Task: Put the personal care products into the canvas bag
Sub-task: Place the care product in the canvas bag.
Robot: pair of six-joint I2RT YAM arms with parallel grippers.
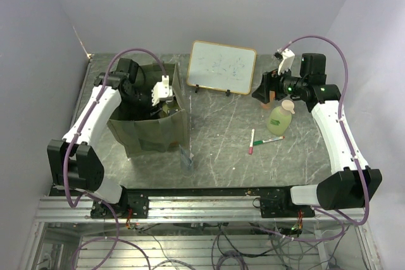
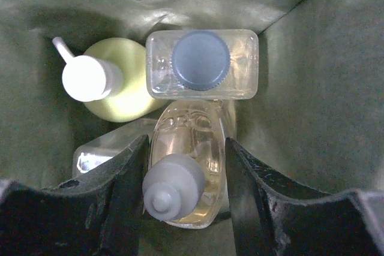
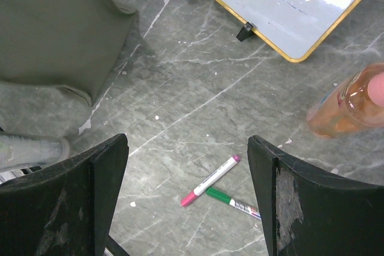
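Grey marbled table [image 1: 221, 156], pale lilac walls [image 1: 190, 4]. Inside the canvas bag [image 1: 149, 134], my left gripper [image 2: 186, 143] flanks the clear amber bottle [image 2: 192, 130], which stands upright with its cap toward my wrist. I cannot tell whether I clamp it. My right gripper [image 3: 187, 141] gapes wide, empty, above 2 markers [image 3: 219, 187].

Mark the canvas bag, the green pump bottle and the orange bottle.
canvas bag [image 1: 149, 134], top external view, on its near fabric wall.
green pump bottle [image 1: 279, 122], top external view, on its body below the peach pump.
orange bottle [image 3: 341, 107], right wrist view, on its clear orange body.
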